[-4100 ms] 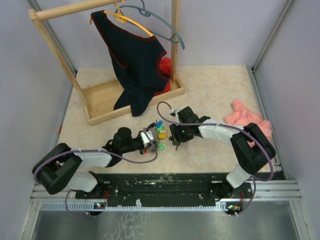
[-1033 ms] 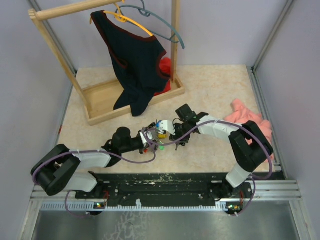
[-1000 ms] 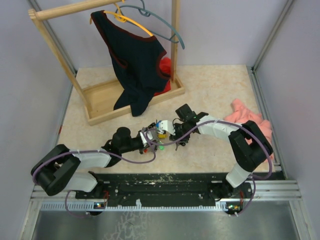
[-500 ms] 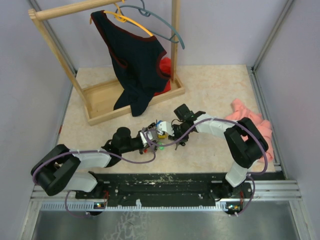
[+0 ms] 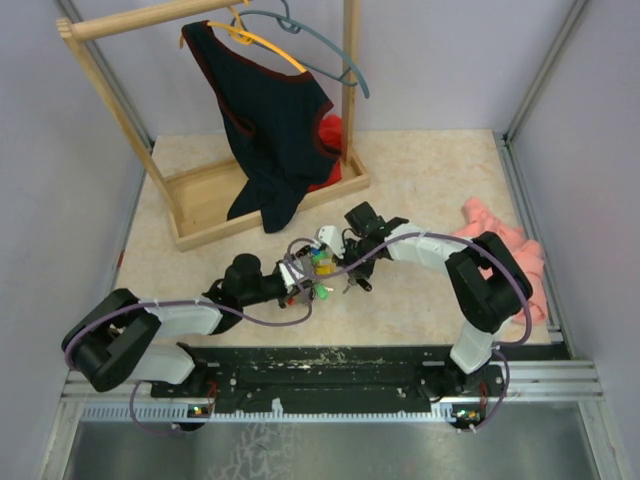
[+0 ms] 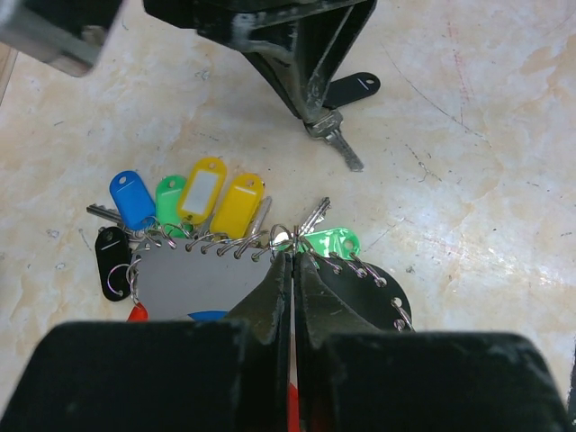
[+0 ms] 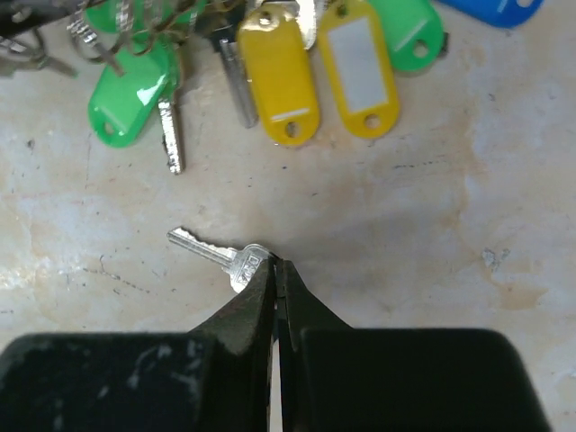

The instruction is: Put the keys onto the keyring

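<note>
Fanning from the keyring: the keys (image 6: 236,205), tiny, with blue, green, yellow and black plastic tags, hung on small wire rings and lying flat on the beige table (image 5: 430,170).
Keyring (image 6: 193,281): grey body with red at its edge, on the table between the two grippers.
Silver key (image 7: 205,245): off the ring, with a black tag (image 6: 353,88), lying near the fan.
Left gripper (image 6: 291,256): fingers closed on the keyring's ringed edge, arm stretched low towards the centre.
Right gripper (image 7: 275,266): tips pinched tight on the silver key's head, arm bent inward, facing the left.
</note>
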